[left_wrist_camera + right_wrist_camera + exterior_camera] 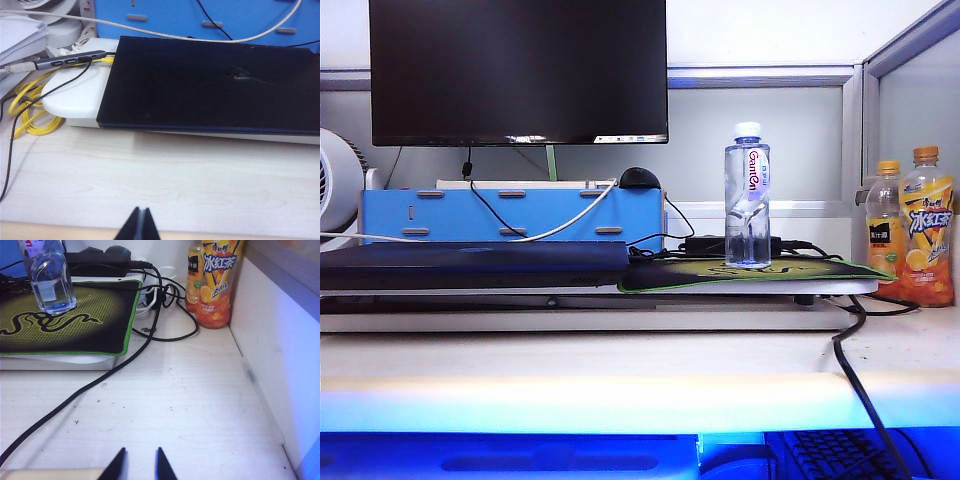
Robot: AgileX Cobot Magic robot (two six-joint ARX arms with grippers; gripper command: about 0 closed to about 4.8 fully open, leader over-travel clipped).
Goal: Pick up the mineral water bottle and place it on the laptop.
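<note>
Ganten mineral water bottle [747,195] upright on mouse mat [65,322], beside laptop [210,85]. Left claw [139,225] tips together; right claw [138,465] slightly apart, prob. empty, both low over tabletop [190,405].

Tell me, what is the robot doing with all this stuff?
Nothing is being held yet. The water bottle stands upright on the mouse mat, beside the closed laptop where it should end up. The left end effector is shut and hangs over bare desk in front of the laptop. The right end effector is slightly open, over the desk short of the mat and touching nothing.
</note>
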